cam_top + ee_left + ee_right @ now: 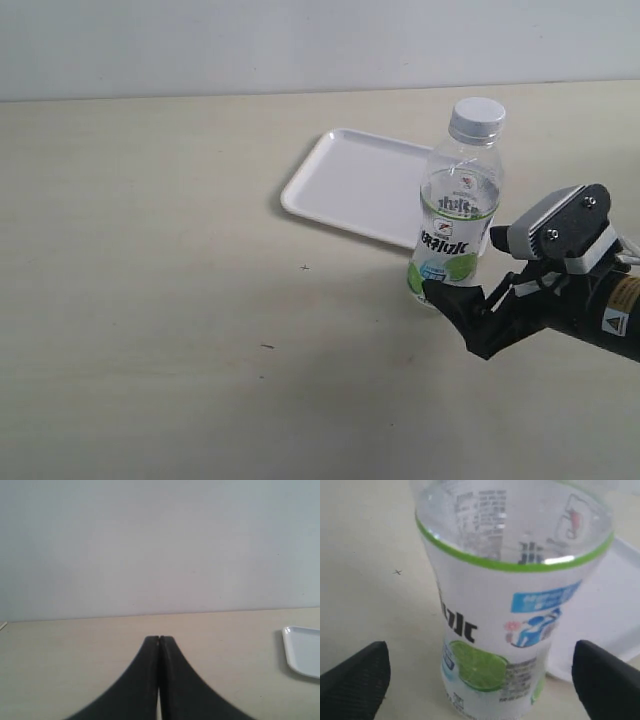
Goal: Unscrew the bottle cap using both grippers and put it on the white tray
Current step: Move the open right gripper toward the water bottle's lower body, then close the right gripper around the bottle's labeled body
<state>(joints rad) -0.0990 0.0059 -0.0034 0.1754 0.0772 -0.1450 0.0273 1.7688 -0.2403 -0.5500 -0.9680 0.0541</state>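
The bottle (458, 215) stands upright on the table with the white bottle cap (477, 120) on its neck, just in front of the white tray (345, 180). My right gripper (465, 300) is open low around the bottle's base. In the right wrist view the bottle (510, 605) fills the space between the black fingertips (365, 675), with a gap on each side, and the cap is out of that view. My left gripper (159, 639) is shut with nothing in it, over bare table, and does not show in the exterior view.
One corner of the tray (305, 650) shows in the left wrist view, and part of the tray (600, 615) shows behind the bottle in the right wrist view. The beige table (150, 300) ends at a pale wall (200, 40) at the back.
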